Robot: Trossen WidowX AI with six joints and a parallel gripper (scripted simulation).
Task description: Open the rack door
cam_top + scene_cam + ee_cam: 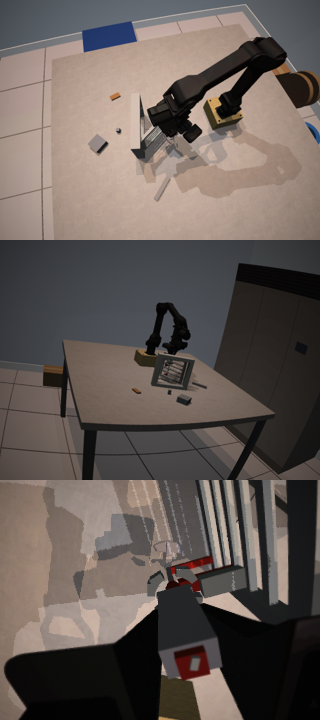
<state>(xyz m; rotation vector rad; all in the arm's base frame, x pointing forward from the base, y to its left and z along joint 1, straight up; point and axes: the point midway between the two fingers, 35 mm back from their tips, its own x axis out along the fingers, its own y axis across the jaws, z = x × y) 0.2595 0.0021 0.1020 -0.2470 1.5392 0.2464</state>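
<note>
The pale rack frame point(135, 121) point(190, 373) stands upright on the table. Its barred door point(154, 136) point(272, 545) stands part way open, roughly 45 degrees, on the arm's side. The upright grey handle point(185, 615), with a red end, shows between the black fingers in the wrist view. My gripper point(179, 613) is shut on it, pointing down beside the door's free edge. Red and grey fittings lie between handle and door. In the top and exterior views the arm or frame largely hides the handle, so its turn is hard to judge there.
Beyond the frame lie an orange block point(115, 96) point(136, 390), a small dark cube point(118, 130) point(169, 391) and a grey block point(97, 143) point(184, 399). A grey bar point(162, 189) point(199, 385) lies past the hinge side. The arm stands on a yellow base point(214, 121) point(146, 360).
</note>
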